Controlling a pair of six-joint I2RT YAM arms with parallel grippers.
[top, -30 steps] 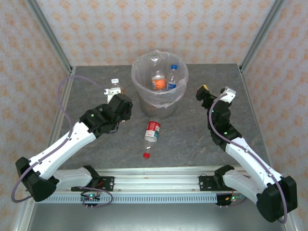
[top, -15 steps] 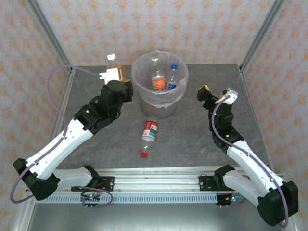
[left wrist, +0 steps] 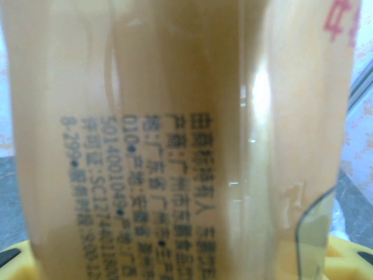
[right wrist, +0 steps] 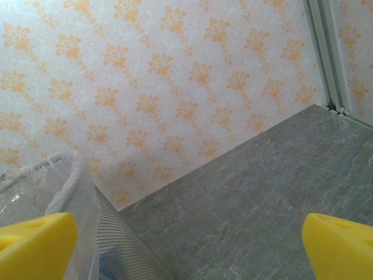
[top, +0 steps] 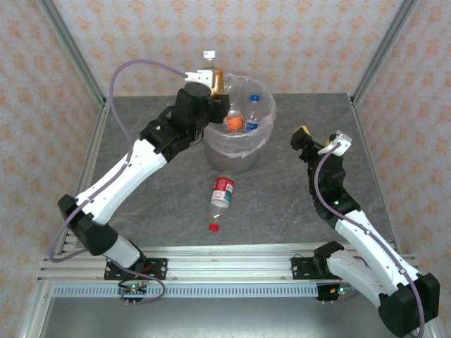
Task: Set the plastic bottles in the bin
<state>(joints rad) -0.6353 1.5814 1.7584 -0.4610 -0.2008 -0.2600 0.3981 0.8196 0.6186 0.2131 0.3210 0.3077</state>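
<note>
Amber plastic bottle (top: 212, 70), clamped in the left claw (top: 204, 83), hangs over the far-left rim of the bin (top: 232, 160); the drop seems in hand. Next, carry it right a little, then release. Right claw (right wrist: 189, 239) gapes empty; another bottle (top: 223, 191) lies on the desk (top: 275, 204).

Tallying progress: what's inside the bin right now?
Two bottles show inside the bin: an orange-labelled bottle and a blue-capped bottle. The left gripper, shut on an amber bottle above the rim, covers the bin's left side; the bottom is hidden.

Lab robot cell, aluminium frame (top: 72, 46), wallpapered panels (top: 232, 35)
</note>
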